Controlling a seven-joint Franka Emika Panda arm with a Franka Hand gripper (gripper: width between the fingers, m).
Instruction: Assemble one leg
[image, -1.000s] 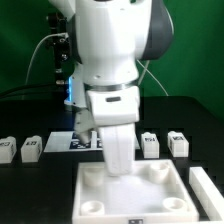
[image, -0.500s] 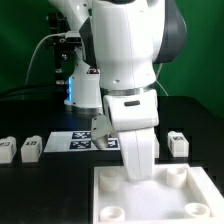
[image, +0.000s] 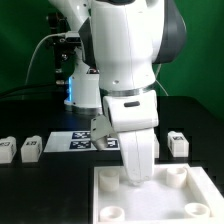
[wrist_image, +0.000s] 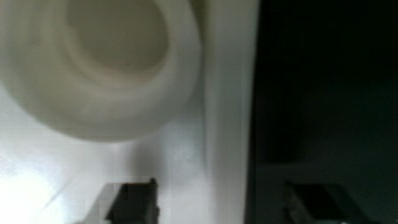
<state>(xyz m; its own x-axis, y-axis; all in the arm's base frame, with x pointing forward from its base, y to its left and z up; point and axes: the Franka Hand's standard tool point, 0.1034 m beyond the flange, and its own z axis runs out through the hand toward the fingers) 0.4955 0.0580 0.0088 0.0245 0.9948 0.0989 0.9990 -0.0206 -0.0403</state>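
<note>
Small white legs with black-and-white tags stand in a row on the black table: two at the exterior view's left (image: 5, 150) (image: 30, 148) and two at the right (image: 178, 143), one mostly hidden behind the arm. The large white plate (image: 200, 195) with round corner sockets lies in front. My arm reaches down over the plate's far left part, and the wrist hides the gripper there. In the wrist view, the gripper (wrist_image: 224, 200) straddles the plate's edge (wrist_image: 222, 120) beside a round socket (wrist_image: 107, 70). One fingertip (wrist_image: 130, 200) is over the plate and the other over the dark table. The jaws stand wide apart and hold no leg.
The marker board (image: 72, 142) lies flat behind the plate, between the legs. The robot's base and cables stand at the back left. The plate runs out of the exterior view at the right and the bottom.
Since one second ago, the arm and the white plate have shifted to the exterior view's right and nearer the camera. Over the last half second nothing has moved.
</note>
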